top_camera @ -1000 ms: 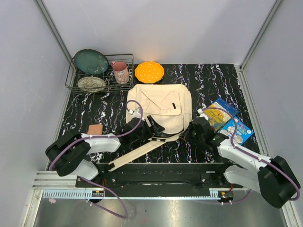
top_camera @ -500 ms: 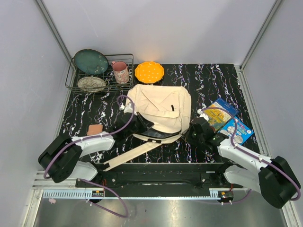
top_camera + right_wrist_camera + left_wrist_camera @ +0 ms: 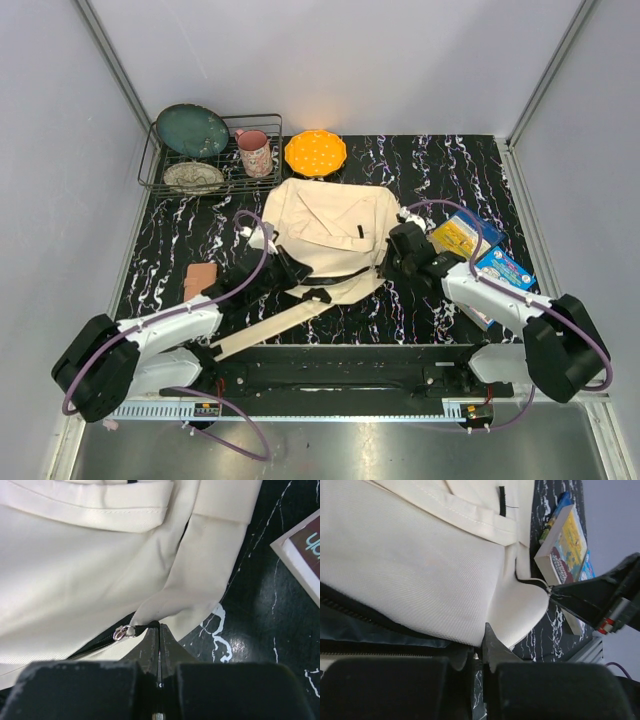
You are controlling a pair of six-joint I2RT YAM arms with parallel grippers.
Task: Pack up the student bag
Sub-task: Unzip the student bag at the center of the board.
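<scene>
Bag (image 3: 335, 222) lies flat at the middle of the counter (image 3: 190, 235), flap up, its strap (image 3: 285, 322) trailing toward the arm bases. At the bag's near left edge the left end effector (image 3: 288, 272) is closed, apparently pinching the cream cloth beside the open zipper. At its near right corner the right end effector (image 3: 390, 262) is clamped tight on the black tab of the zipper pull (image 3: 122, 631). Books (image 3: 465, 238) lie just right of the bag. An orange plate (image 3: 315, 152) and a dish rack (image 3: 225, 170) stand behind it.
</scene>
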